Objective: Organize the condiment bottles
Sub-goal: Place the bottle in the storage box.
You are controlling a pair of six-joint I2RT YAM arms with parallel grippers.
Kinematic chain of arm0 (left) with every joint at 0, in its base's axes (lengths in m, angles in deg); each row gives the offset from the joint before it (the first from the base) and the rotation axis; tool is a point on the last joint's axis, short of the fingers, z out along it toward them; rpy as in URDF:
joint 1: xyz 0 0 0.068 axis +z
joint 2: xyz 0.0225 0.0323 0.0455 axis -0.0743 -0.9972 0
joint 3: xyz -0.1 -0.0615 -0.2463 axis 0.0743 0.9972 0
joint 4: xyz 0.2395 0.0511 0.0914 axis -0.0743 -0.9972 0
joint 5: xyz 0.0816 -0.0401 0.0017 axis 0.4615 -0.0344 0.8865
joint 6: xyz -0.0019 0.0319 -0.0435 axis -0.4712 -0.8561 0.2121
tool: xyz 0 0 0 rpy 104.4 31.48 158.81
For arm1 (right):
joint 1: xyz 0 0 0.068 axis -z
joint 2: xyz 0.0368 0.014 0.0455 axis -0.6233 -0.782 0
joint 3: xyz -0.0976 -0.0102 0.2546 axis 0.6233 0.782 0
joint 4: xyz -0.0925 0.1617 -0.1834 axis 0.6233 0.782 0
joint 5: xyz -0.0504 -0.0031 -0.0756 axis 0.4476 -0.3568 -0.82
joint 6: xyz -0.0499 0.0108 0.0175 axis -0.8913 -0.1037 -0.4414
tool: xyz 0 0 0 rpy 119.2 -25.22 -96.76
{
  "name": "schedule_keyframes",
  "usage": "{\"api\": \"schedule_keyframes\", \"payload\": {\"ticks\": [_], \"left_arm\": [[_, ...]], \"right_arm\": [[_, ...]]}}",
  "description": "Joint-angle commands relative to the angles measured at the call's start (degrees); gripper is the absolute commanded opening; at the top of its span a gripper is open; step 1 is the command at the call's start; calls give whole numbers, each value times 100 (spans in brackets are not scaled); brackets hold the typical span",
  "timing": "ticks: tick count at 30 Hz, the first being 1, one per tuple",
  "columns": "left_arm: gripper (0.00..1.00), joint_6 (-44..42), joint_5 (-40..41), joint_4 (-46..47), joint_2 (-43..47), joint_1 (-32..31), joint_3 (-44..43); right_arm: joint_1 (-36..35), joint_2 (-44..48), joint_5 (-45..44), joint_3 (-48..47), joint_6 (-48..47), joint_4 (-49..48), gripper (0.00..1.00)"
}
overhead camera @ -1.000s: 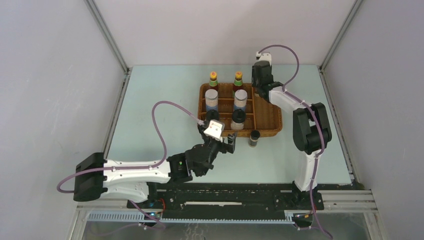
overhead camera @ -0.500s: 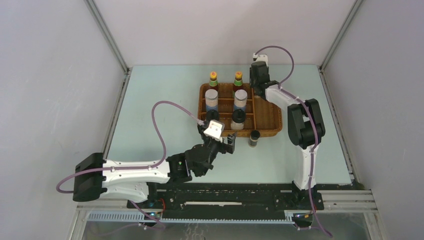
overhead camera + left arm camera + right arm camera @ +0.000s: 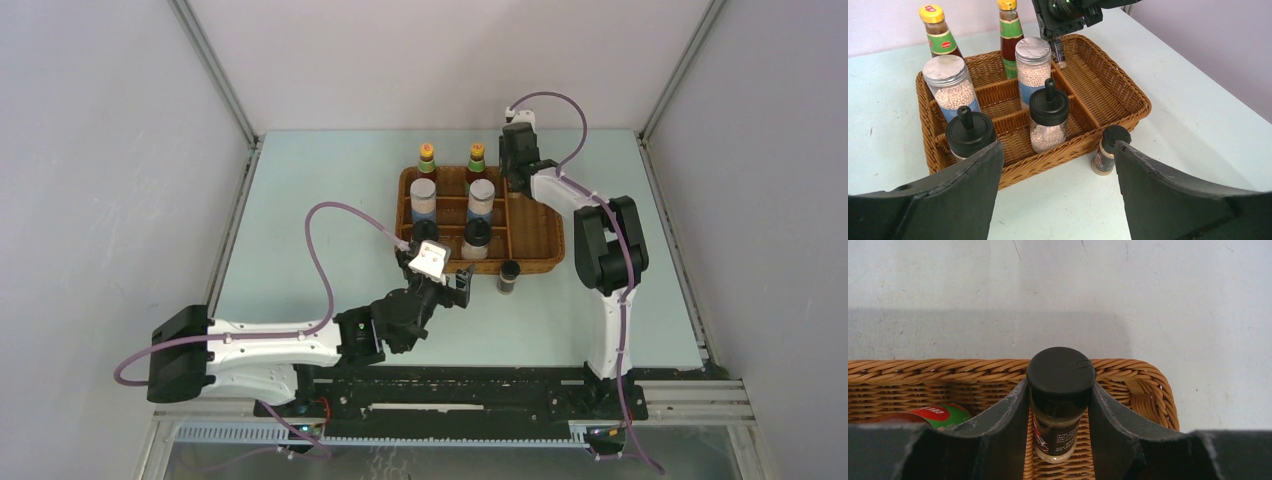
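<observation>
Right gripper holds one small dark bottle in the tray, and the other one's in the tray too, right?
No: the other small dark bottle stands on the table, outside the tray's near rim, as the left wrist view shows. The right gripper does hold the first bottle in the tray.

Scene is lit brightly and evenly from overhead; light is diffuse and no hard shadows are thrown. The table (image 3: pixel 330 200) is rendered pale, slightly washed out, in the top view. A broad soft grey shadow is cast beyond the wicker tray (image 3: pixel 1128 371) in the right wrist view. Mild sheen is seen on the silver shaker lids (image 3: pixel 1033 49). Foreground fingers (image 3: pixel 948 200) are underexposed and slightly soft; mid-field is kept sharp.
</observation>
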Motion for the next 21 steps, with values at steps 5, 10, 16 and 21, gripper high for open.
{"api": "schedule_keyframes", "payload": {"ticks": [5, 10, 16, 21], "left_arm": [[85, 69, 97, 232, 33, -8, -275], [85, 51, 100, 249, 53, -12, -259], [85, 51, 94, 270, 51, -3, -253], [85, 34, 86, 291, 53, 7, -250]], "right_arm": [[22, -92, 58, -358, 107, 71, 18], [24, -146, 65, -454, 112, 153, 25], [33, -224, 110, -580, 128, 287, 34], [33, -281, 129, -644, 143, 344, 42]]}}
